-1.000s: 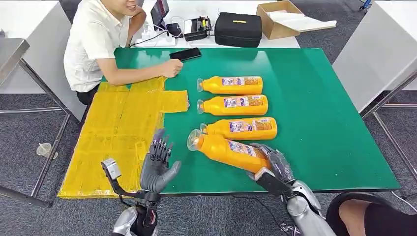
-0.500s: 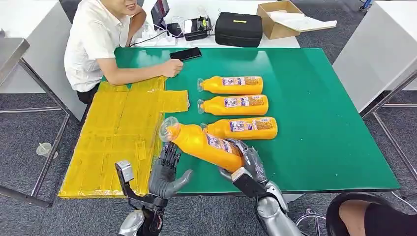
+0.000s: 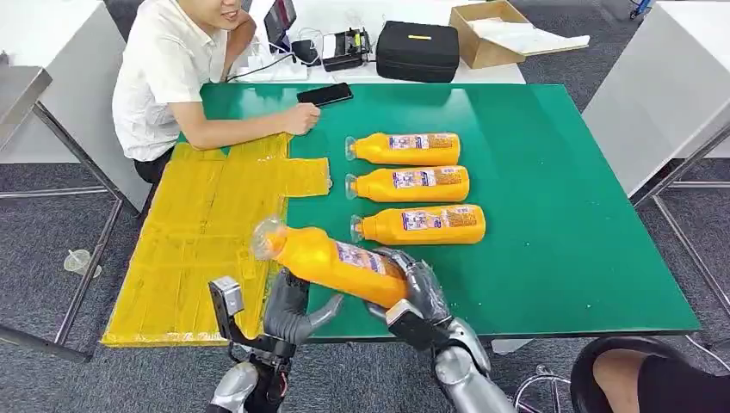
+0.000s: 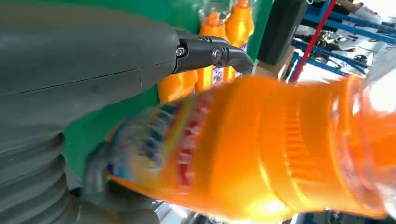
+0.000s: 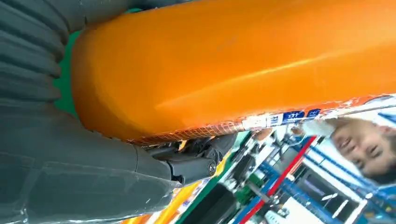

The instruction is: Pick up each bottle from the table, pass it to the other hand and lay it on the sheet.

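Three orange plastic bottles (image 3: 411, 183) lie in a row on the green table (image 3: 559, 215); a fourth orange bottle with a clear cap (image 3: 331, 258) is gripped at its base by the right hand (image 3: 413, 288), raised and tilted, cap over the edge of the yellow sheet (image 3: 198, 241). The left hand (image 3: 293, 310) sits beneath it, fingers spread, holding nothing. The smooth bottle could slip and roll if the right hand lets go before the left hand has closed.
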Tool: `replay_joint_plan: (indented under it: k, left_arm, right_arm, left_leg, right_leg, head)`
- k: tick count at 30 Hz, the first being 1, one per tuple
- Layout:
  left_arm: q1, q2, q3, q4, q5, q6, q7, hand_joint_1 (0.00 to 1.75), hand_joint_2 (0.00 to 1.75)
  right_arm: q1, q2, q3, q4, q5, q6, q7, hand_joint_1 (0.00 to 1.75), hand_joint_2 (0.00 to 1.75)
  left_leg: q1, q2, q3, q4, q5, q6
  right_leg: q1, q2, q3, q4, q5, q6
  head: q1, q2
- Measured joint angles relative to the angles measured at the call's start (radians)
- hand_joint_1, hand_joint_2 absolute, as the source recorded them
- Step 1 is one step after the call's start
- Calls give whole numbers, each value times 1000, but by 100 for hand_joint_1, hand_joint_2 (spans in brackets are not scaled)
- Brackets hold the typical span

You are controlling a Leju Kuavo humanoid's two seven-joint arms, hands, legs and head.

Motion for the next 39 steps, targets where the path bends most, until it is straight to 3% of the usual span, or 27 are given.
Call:
replay_joint_plan:
  k: [8, 13, 14, 15, 16, 17, 18, 20, 27, 34, 38, 39]
  left_arm:
    - [-33, -7, 10, -4, 10, 10, -12, 0, 175]
    - [-38, -10, 19, -4, 25, 14, -26, 0, 175]
    - [-38, -10, 21, -4, 32, 10, -27, 58, 175]
    - [-38, -10, 24, -4, 43, 0, -27, 58, 175]
    - [-38, -10, 26, -4, 56, -13, -25, 168, 175]
    - [-38, -10, 29, -4, 84, -43, -19, 175, 175]
    - [-38, -10, 30, -4, 115, -77, -13, 175, 175]
    - [-39, -10, 35, -4, 147, -123, -6, 175, 175]
    - [-44, -6, 49, -4, 256, -254, 15, 175, 175]
    - [-43, 0, 54, -4, 293, -277, 28, 175, 175]
    - [-41, 0, 53, -27, 206, -182, 14, 175, 175]
    - [-40, 1, 53, -42, 124, -96, 1, 175, 175]
  right_arm:
    - [-34, 34, 82, 68, -10, -17, -6, 171, 175]
    - [-55, 48, 119, 106, -23, -8, -9, 147, 175]
    - [-59, 48, 125, 112, -26, -7, -8, 136, 175]
    - [-63, 49, 131, 119, -29, -5, -8, 136, 175]
    - [-68, 50, 136, 125, -33, -3, -8, 134, 175]
    - [-72, 50, 143, 132, -40, 2, -9, 117, 175]
    - [-78, 51, 146, 139, -46, 8, -10, 65, 175]
    - [-84, 53, 149, 150, -58, 20, -13, 3, 175]
    - [-90, 53, 172, 169, -122, 62, -22, 0, 175]
    - [-91, 54, 170, 180, -141, 61, -23, 0, 175]
    - [-83, 58, 150, 187, -132, -3, -6, 0, 175]
    - [-73, 59, 136, 186, -116, -62, 2, 0, 175]
  left_leg:
    - [0, 0, 0, 0, 0, 0]
    - [0, 0, 0, 0, 0, 0]
    - [0, 0, 0, 0, 0, 0]
    - [0, 0, 0, 0, 0, 0]
    - [0, 0, 0, 0, 0, 0]
    - [0, 0, 0, 0, 0, 0]
    - [0, 0, 0, 0, 0, 0]
    - [0, 0, 0, 0, 0, 0]
    - [0, 0, 0, 0, 0, 0]
    - [0, 0, 0, 0, 0, 0]
    - [0, 0, -1, 0, 0, 0]
    - [0, -1, -1, 0, 0, 0]
  right_leg:
    - [0, 0, 0, 0, 0, 0]
    - [0, 0, -1, 0, 0, 0]
    - [0, 0, -1, 0, 0, 0]
    - [0, 0, -1, 0, 0, 0]
    - [0, 0, -1, 0, 0, 0]
    - [0, 0, -1, 0, 0, 0]
    - [0, 0, -1, 0, 0, 0]
    - [0, 0, -1, 0, 0, 0]
    - [0, 0, -1, 0, 0, 0]
    - [0, 0, -1, 0, 0, 0]
    - [0, 0, -1, 0, 0, 0]
    - [0, 0, -1, 0, 0, 0]
  head:
    - [0, 0]
    - [0, 0]
    - [0, 0]
    - [0, 0]
    - [0, 0]
    - [0, 0]
    - [0, 0]
    - [0, 0]
    - [0, 0]
    - [0, 0]
    - [0, 0]
    - [1, 0]
